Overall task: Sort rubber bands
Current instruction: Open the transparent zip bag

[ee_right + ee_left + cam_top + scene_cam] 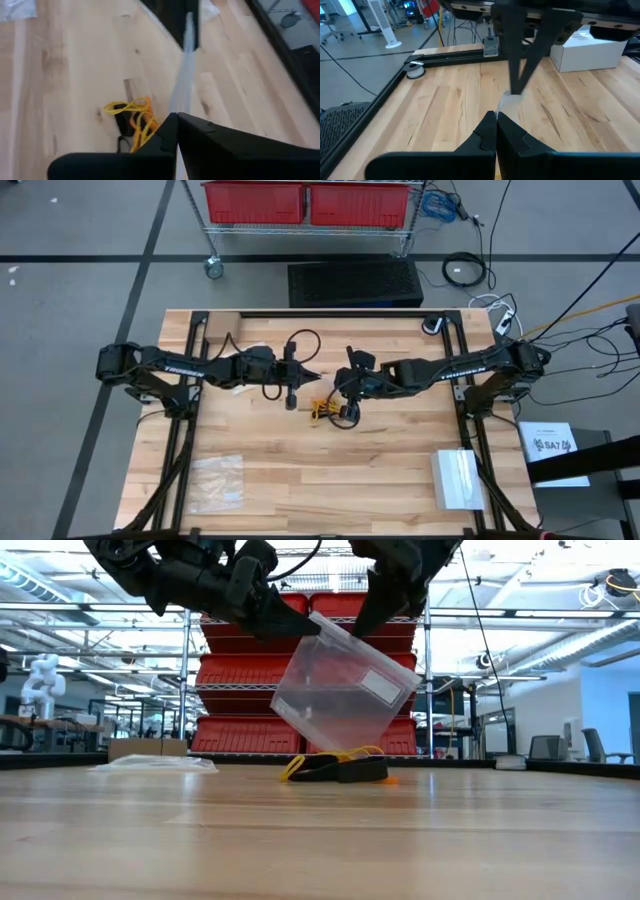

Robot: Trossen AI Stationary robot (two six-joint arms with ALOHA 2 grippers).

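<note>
Bag (345, 685) held above rubber bands (335, 766) on table (320, 840) centre

the rubber bands (326, 413) lie in one tangled heap of yellow, orange and black near the table's middle.

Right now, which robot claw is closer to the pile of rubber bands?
The right claw. It hangs well above the rubber bands, holding the clear bag. The left claw grips the bag's other side, slightly farther.
</note>
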